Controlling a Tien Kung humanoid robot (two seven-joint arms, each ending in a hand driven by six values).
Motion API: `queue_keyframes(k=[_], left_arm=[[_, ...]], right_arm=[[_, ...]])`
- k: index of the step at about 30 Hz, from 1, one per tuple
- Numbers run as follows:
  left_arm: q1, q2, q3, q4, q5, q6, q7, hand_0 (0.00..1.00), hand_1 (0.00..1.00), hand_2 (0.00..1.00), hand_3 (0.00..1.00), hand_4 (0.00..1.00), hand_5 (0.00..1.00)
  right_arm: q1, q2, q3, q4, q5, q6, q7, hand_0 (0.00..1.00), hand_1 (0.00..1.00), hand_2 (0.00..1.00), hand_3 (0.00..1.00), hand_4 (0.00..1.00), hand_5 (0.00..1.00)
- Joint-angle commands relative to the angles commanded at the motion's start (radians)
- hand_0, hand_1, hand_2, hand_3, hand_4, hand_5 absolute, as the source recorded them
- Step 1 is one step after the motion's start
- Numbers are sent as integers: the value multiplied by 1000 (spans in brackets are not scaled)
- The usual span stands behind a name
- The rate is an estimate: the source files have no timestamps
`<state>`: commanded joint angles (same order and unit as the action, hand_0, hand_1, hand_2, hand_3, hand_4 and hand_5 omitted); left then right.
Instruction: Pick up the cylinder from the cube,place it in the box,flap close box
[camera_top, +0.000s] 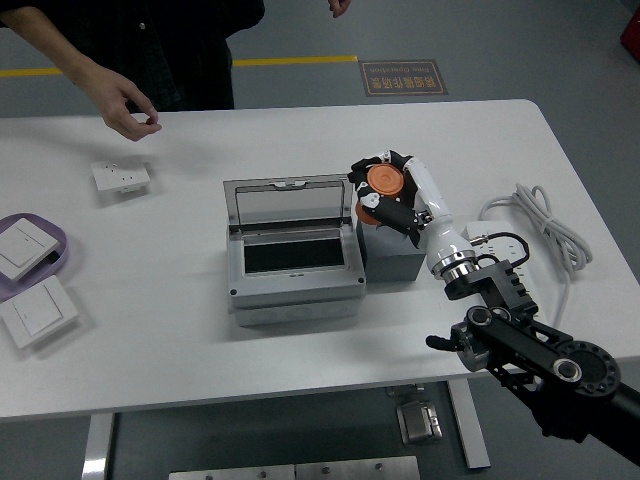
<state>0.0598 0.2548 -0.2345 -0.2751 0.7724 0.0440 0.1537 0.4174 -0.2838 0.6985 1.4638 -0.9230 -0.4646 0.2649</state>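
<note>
The right robot hand is clamping its fingers around the orange cylinder, holding it lifted clear of the dark grey cube, which is sitting just below and slightly toward the robot from the hand. Immediately to the hand's left the grey box is standing with its clear flap propped upright at the far side, and its dark opening is showing nothing inside. Behind the wrist, off to the right, a white power strip is lying with its coiled cable on the white surface. Well away to the far left, a white socket is resting alone, and nearer the robot a purple tray is carrying one white switch plate while another switch plate is lying just beside it. At the far side a person's hand is hovering over the surface near the socket, touching nothing that can be made out. The left arm is not showing. Judging by this, the pick-up is done; carrying the cylinder over the opening, releasing it inside and swinging the flap down are all remaining.
</note>
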Motion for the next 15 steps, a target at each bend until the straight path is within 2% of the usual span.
queue_keyframes(k=[1,2,7,8,10,15], left_arm=[[0,1,0,0,0,0,-1,633,618,550,640,711,310],[1,1,0,0,0,-1,-1,633,620,549,640,711,310],[1,2,4,1,-6,0,-3,633,620,549,640,711,310],[1,2,4,0,-7,1,-3,633,619,552,643,708,313],[0,2,5,0,-8,2,-4,633,619,552,643,708,313],[0,5,10,1,-13,4,-5,633,619,551,644,708,315]], right_arm=[[7,-1,-12,26,-17,1,-19,340,262,348,287,2,2],[14,0,-23,47,-33,2,-35,205,167,296,235,2,2],[66,19,-77,132,-155,20,-133,205,167,296,235,2,2],[75,24,-84,136,-181,24,-152,194,136,284,234,2,2],[99,38,-103,127,-244,40,-196,194,136,284,234,2,2],[155,71,-147,59,-410,87,-299,181,131,281,230,2,2]])
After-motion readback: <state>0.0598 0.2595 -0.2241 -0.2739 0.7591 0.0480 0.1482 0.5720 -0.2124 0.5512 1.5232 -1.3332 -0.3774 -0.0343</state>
